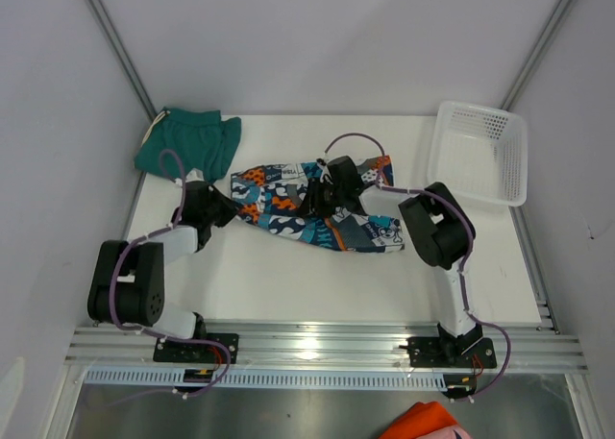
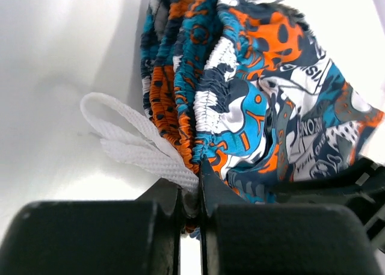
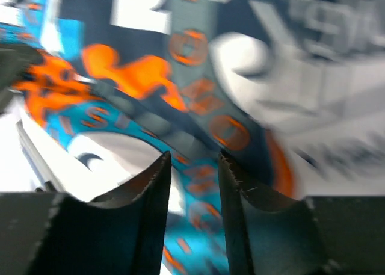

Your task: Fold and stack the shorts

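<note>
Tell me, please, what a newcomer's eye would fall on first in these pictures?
The loudly printed shorts stand out, spread across the middle of the table. The left pincer is shut on their gathered waistband beside a white drawstring. Plain teal shorts lie crumpled at the far left corner, a white basket at the far right.

Overhead view: bright, even, diffuse light, with short soft shadows under the arms on the flat white table [image 1: 317, 285]. Glare patch on the ribbed silver aluminium rail [image 1: 317, 341] at the near edge.

Left wrist view: table washed out almost to white. The soft fabric printed shorts [image 2: 258, 106] in orange, blue, white and navy are sharp. The black left gripper [image 2: 191, 194] is dark and slightly soft.

Right wrist view: printed shorts heavily smeared by blur, worst at upper right. The black right gripper [image 3: 194, 166] is crisp.
</note>
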You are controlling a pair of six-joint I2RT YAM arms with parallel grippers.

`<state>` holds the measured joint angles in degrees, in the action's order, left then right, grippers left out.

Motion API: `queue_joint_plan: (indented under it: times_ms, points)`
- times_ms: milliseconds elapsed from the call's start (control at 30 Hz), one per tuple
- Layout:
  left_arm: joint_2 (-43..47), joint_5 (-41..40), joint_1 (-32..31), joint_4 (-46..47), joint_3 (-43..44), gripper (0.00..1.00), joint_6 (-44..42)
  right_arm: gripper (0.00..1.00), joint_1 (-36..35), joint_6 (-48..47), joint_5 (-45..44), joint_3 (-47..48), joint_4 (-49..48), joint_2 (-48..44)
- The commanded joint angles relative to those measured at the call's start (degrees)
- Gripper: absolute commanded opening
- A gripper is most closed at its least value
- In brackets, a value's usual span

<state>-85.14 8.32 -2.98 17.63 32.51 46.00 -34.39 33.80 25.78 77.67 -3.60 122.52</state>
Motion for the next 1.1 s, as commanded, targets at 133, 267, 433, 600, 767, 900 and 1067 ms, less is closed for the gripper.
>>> queue_joint_plan:
  times_ms: [133,267,433,600,767,900,1067]
  points:
    - [7.4,-14.2,-4.1,-15.8,9.1,0.0,-7.9,0.42,3.6,-3.2,-4.4,-6.2,4.3,-11.6]
    - [7.9,-15.7,-5.8,-19.4,13.2,0.0,-11.2,0.38,4.5,-4.8,-4.5,-9.6,5.9,-13.5]
    - [7.9,-22.5,-10.4,-25.3,17.8,0.0,-16.1,0.24,3.6,-4.4,-5.7,-14.2,4.6,-12.1]
    - [8.2,-27.2,-14.9,-28.0,21.1,0.0,-19.4,0.08,0.9,-2.7,-5.9,-15.8,1.2,-9.4]
    - [8.8,-34.4,-22.4,-30.3,24.4,0.0,-25.8,0.05,-2.8,-1.0,-7.9,-15.1,0.8,-7.2]
    - [7.4,-43.0,-30.4,-32.0,29.0,0.0,-32.8,0.05,-4.7,-0.1,-8.2,-14.3,0.4,-5.9]
    - [6.1,-53.8,-42.8,-29.1,29.9,0.0,-40.8,0.06,-3.8,1.8,-4.3,-12.8,-1.6,-4.0]
